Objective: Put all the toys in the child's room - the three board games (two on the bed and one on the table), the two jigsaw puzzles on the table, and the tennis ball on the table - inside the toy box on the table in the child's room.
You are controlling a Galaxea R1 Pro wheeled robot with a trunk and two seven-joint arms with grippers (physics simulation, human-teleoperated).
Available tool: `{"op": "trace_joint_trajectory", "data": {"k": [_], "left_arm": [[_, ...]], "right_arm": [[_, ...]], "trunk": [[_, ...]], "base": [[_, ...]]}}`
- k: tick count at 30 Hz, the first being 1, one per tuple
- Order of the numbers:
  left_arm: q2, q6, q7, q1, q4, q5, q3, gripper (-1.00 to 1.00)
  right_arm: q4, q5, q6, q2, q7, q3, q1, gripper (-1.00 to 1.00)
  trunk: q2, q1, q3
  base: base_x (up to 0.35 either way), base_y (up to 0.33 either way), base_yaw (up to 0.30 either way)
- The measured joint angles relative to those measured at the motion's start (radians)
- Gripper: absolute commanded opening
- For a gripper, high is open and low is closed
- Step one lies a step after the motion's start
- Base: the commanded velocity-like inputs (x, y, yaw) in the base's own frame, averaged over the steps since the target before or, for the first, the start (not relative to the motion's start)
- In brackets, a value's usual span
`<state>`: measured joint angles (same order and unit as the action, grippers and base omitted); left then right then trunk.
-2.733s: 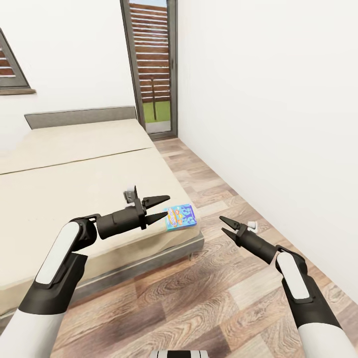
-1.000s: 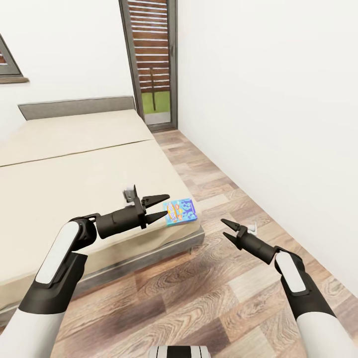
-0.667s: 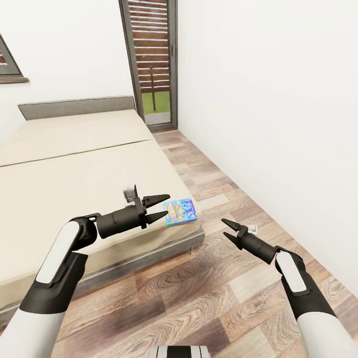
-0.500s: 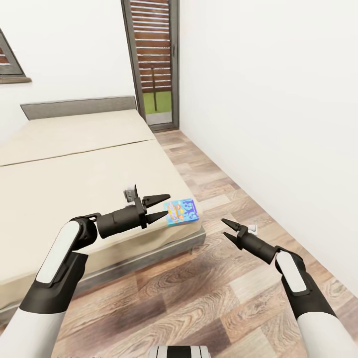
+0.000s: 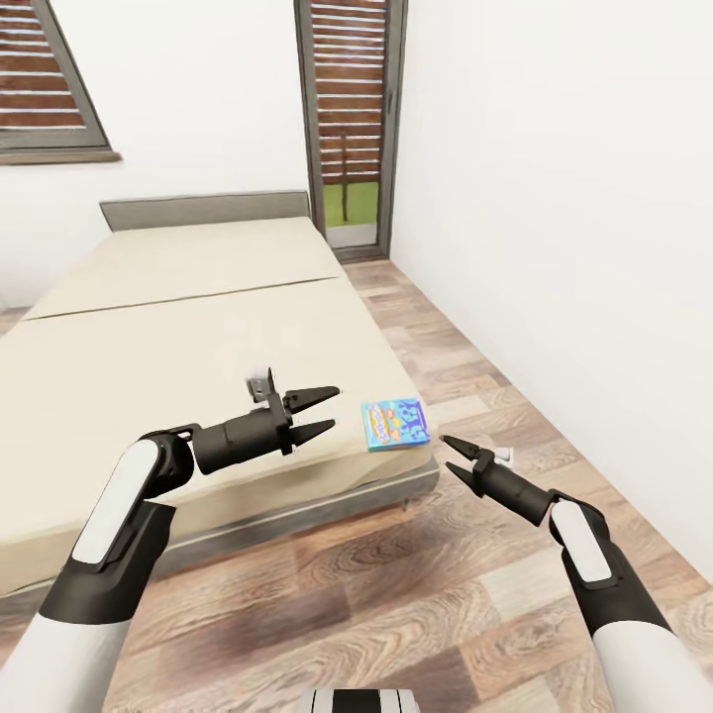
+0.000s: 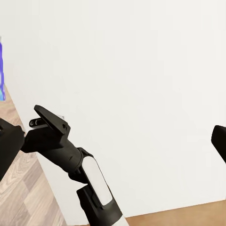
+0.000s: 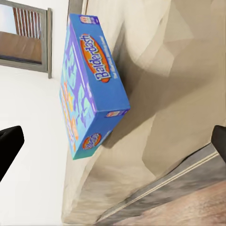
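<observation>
Here the blue board game [image 5: 395, 424] lies flat on the cream mattress at the near right corner of the bed [image 5: 178, 327], close to the foot edge and the side edge, nothing else on the mattress that I can see. Left gripper [image 5: 325, 412] hovers over the mattress just left of the box, fingers parted, nothing between them, pointing roughly toward the box. Right gripper [image 5: 452, 454] hangs over the wood floor [image 5: 396, 594] beside the bed corner, just right of and slightly nearer than the box, fingers also spread and empty. So the box sits between the two grippers, right one looks a bit closer, left one is at mattress height already.

Box long axis runs roughly away from the robot, short edge facing the foot of the bed. In the right wrist view the board game [image 7: 89, 80] is square ahead of the fingers, cover and two thin side walls showing, resting on the mattress near the grey frame. In the left wrist view just a blue sliver of it [image 6: 2, 70] at the frame edge, so that arm isn't lined up on it.

Judgement: pickup not started, either arm could reach; right needs to rise over the mattress edge, and a flat box like this likely wants a pinch across the short width or thin edge
</observation>
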<state>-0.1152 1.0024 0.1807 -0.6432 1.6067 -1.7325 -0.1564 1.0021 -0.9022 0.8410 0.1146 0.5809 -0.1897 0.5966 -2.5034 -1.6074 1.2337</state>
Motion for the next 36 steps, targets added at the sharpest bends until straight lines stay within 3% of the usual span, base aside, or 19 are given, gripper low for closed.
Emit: {"op": "trace_joint_trajectory", "data": {"k": [11, 36], "left_arm": [[0.001, 0.0, 0.0, 0.0, 0.0, 0.0, -0.001, 1.0], [0.001, -0.001, 0.001, -0.001, -0.001, 0.0, -0.004, 1.0]], "right_arm": [[0.002, -0.004, 0.001, 0.025, 0.001, 0.0, 0.001, 1.0], [0.017, -0.006, -0.005, 0.067, 0.004, -0.003, 0.001, 1.0]], "trunk": [[0.0, 0.0, 0.0], [0.0, 0.0, 0.0]], "base": [[0.0, 0.0, 0.135], [0.0, 0.0, 0.015]]}}
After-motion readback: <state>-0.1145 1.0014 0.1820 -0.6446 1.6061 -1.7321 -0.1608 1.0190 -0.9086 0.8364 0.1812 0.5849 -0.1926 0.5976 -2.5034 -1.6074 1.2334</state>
